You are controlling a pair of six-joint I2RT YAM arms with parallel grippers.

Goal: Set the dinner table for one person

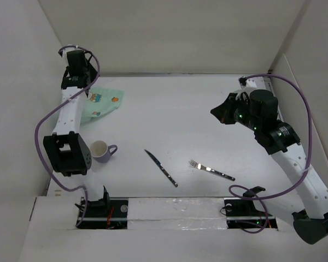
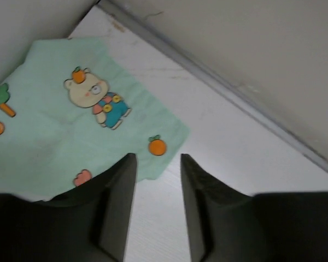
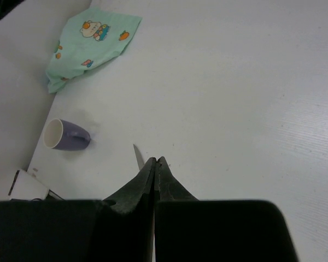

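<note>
The white surface [image 1: 180, 109] fills the middle of the top view, boxed in by white walls [image 1: 169, 33] at 9, 12 and 3 o'clock, with both arm bases at its 6 o'clock edge. Near that edge, slightly toward 5 o'clock, a knife [image 1: 162, 168] lies flat on a slant, its blade tip pointing to 11 o'clock and its dark handle to 5 o'clock. Beside it at 3 o'clock, apart from it, lies a fork [image 1: 210, 170], with its tines toward 10 o'clock and its handle toward 4 o'clock. At 8 o'clock on the surface sits a purple mug [image 1: 101, 151] with a white inside, its handle turned toward 3 o'clock. In the 10 o'clock corner is a rumpled mint-green cloth [image 1: 101, 102] printed with a bear and oranges, one edge against the wall. The left arm [image 1: 71, 114] reaches up along the 9 o'clock side into that corner. In its wrist view, the left jaws stand apart with nothing between them, over the cloth's corner and the bare surface beside it. The right arm [image 1: 273, 131] is raised at the 3 o'clock side. The right jaws are pressed together on nothing, and in that wrist view the knife's tip shows just past them.
</note>
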